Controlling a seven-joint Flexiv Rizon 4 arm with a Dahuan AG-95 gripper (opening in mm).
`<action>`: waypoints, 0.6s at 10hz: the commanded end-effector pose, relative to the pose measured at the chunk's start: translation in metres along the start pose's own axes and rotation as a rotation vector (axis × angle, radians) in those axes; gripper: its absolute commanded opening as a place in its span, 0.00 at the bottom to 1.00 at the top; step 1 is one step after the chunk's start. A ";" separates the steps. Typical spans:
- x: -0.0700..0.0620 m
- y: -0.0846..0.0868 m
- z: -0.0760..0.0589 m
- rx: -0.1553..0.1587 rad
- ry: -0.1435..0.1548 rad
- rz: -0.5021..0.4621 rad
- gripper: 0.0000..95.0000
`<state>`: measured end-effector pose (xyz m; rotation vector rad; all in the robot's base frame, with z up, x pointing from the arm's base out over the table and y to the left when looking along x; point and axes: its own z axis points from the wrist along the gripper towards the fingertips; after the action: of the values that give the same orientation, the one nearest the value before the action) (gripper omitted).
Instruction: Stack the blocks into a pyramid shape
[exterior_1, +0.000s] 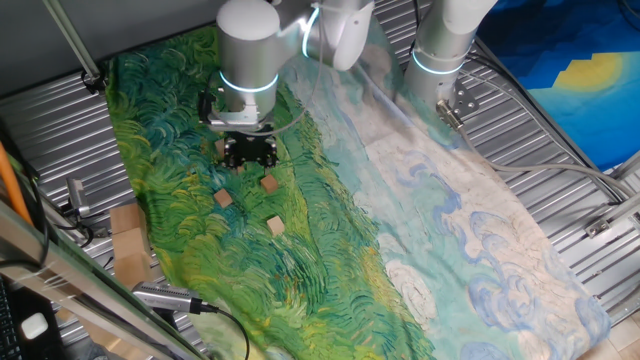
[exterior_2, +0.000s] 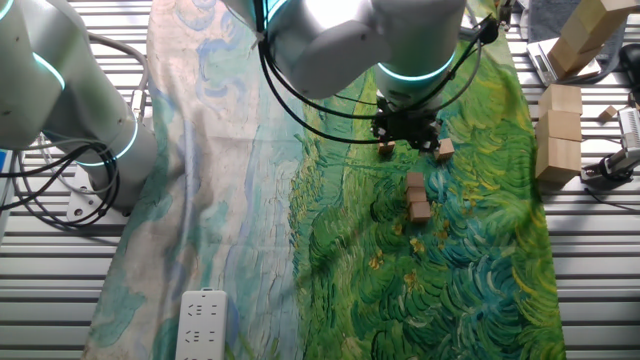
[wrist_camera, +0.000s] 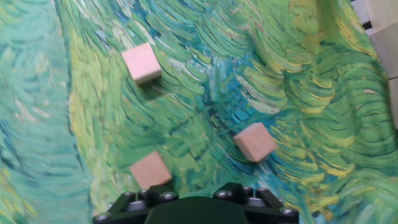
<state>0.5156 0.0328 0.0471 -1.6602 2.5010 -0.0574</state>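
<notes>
Several small light-brown wooden blocks lie apart on the green painted cloth (exterior_1: 330, 250). One block (exterior_1: 220, 148) (exterior_2: 386, 150) (wrist_camera: 149, 169) sits just beside my gripper (exterior_1: 248, 156) (exterior_2: 405, 130). Other blocks (exterior_1: 268, 184) (exterior_1: 222, 199) (exterior_1: 275, 226) lie nearer the front. In the other fixed view one block (exterior_2: 444, 150) lies to the gripper's right, and two blocks (exterior_2: 414, 182) (exterior_2: 420, 209) lie close together in front of it. The hand view shows further blocks (wrist_camera: 142, 63) (wrist_camera: 255, 142). My gripper hovers low over the cloth, open and holding nothing; only its dark base (wrist_camera: 196, 208) shows in the hand view.
Larger tan wooden pieces (exterior_2: 560, 140) (exterior_2: 590, 30) stand off the cloth's edge, and a flat tan piece (exterior_1: 128, 240) lies beside it. A second arm's base (exterior_1: 440, 50) (exterior_2: 60, 100) stands on the slatted metal table. A white power strip (exterior_2: 203, 320) lies on the cloth.
</notes>
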 end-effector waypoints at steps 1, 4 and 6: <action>0.000 -0.001 0.001 -0.009 0.007 -0.005 0.60; 0.001 -0.001 0.001 -0.004 0.041 -0.021 0.00; 0.002 0.000 0.001 -0.014 0.048 -0.046 0.00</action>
<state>0.5141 0.0288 0.0457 -1.7361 2.5045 -0.1062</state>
